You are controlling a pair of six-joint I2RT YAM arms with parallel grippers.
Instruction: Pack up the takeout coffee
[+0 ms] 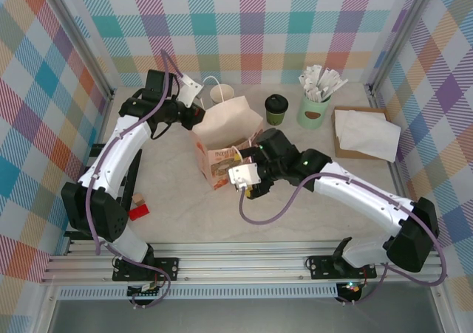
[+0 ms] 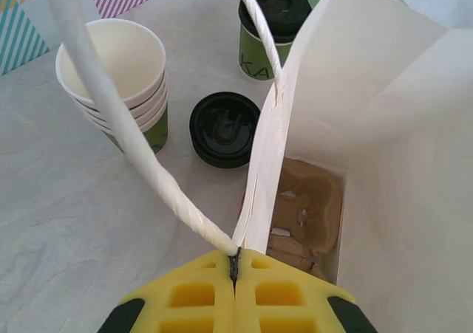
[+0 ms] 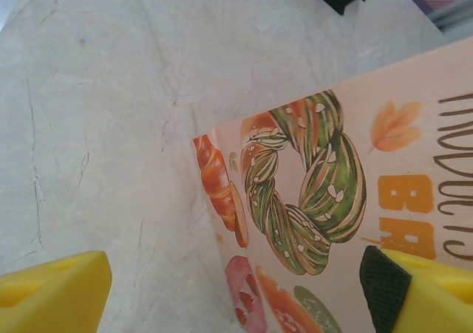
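Paper bag (image 1: 225,126) stands upright and open at table (image 1: 185,215) centre; front panel printed with pastries and orange lettering. A tan item (image 2: 303,215) lies at its bottom, kind unclear. Stack of lidless cups (image 1: 222,94) stands behind the bag, with a loose black lid (image 2: 224,128) flat beside it. Mint mug (image 1: 313,110) of white sachets (image 1: 321,82) stands at rear right. White napkins (image 1: 367,134) lie on a brown tray (image 1: 351,154) at far right. Red block (image 1: 138,213) and wooden block (image 1: 138,199) touch at near left.
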